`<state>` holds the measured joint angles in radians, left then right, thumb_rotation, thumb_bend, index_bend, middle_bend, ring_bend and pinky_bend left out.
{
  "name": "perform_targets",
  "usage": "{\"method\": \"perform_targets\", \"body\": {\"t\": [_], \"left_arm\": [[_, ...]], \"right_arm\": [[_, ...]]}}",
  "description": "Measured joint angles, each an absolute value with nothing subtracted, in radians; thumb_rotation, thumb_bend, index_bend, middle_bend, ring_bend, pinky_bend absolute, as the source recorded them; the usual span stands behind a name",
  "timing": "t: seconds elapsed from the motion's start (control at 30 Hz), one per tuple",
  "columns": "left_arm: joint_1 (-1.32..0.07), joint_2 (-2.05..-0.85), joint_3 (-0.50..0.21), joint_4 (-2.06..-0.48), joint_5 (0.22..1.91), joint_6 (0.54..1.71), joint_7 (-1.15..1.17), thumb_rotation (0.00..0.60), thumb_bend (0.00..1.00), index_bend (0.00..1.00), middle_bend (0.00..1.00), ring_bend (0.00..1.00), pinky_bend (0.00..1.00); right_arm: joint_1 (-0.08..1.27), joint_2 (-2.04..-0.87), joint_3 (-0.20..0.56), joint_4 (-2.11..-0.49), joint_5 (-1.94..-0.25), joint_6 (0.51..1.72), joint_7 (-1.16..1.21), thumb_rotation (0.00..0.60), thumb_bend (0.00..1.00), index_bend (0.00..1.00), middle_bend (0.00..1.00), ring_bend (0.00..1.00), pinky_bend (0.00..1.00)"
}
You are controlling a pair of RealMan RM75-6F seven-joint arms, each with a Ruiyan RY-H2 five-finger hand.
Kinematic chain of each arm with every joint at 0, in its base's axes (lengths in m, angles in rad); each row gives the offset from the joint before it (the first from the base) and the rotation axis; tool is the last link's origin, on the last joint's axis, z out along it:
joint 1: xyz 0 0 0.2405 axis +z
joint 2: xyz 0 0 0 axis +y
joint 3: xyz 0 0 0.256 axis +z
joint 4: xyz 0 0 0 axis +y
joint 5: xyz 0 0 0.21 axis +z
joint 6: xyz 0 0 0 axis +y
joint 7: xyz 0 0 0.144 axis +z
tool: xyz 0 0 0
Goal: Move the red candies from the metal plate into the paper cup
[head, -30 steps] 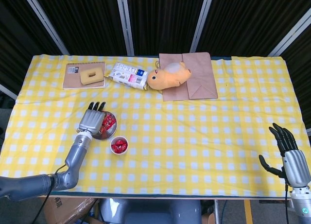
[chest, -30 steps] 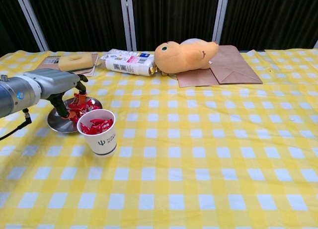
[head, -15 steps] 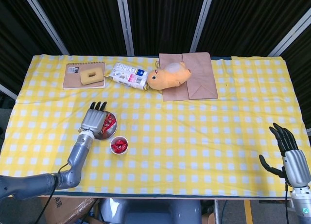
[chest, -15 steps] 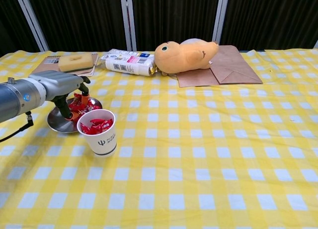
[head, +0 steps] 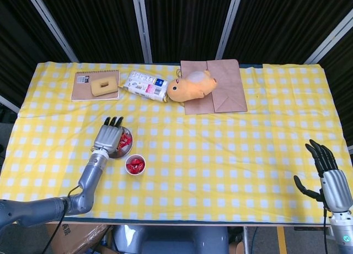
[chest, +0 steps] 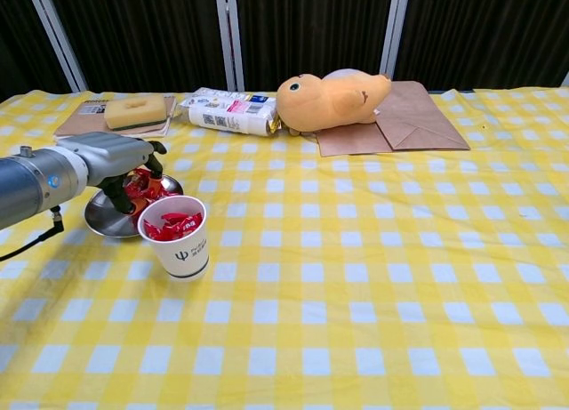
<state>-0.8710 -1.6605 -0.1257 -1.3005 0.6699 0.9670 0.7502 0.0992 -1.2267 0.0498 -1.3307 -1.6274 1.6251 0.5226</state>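
Red candies heaped on metal plate, shiny wrappers.

red candies, yellow-checked tablecloth

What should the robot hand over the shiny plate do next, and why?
Probably close the left hand on a red candy: it sits over the metal plate, where candies remain, beside the paper cup that already holds some. Whether it holds one already, I cannot tell.
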Motion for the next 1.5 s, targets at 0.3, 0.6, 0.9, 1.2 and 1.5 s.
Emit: {"method": "perform_targets", "body": {"t": [0.3, 0.6, 0.9, 1.2, 1.5], "left_arm": [[-0.856, -1.644, -0.125, -1.325, 0.709, 0.990, 0.728, 0.600, 0.53, 0.49, 0.01, 0.00, 0.00], [-0.832, -1.579, -0.145, -1.416, 0.752, 1.030, 0.681, 0.600, 0.53, 0.49, 0.01, 0.00, 0.00], [-0.808, -1.497, -0.165, -1.593, 0.835, 1.071, 0.623, 0.600, 0.53, 0.49, 0.01, 0.00, 0.00], [-0.799, -1.461, -0.141, -1.754, 0.957, 1.087, 0.604, 0.600, 0.51, 0.49, 0.01, 0.00, 0.00], [-0.809, -1.453, -0.105, -1.797, 0.952, 1.062, 0.642, 0.600, 0.49, 0.48, 0.01, 0.00, 0.00]], "right_arm": [[0.099, -1.226, 0.050, -1.330, -1.628, 1.628, 0.527, 0.600, 0.42, 0.00, 0.00, 0.00, 0.00], [0.099, -1.228, 0.050, -1.329, -1.630, 1.630, 0.525, 0.600, 0.42, 0.00, 0.00, 0.00, 0.00], [0.099, -1.231, 0.051, -1.328, -1.629, 1.630, 0.519, 0.600, 0.42, 0.00, 0.00, 0.00, 0.00], [0.085, -1.213, 0.045, -1.341, -1.633, 1.648, 0.521, 0.600, 0.42, 0.00, 0.00, 0.00, 0.00], [0.085, -1.209, 0.046, -1.346, -1.632, 1.646, 0.527, 0.600, 0.42, 0.00, 0.00, 0.00, 0.00]]}}
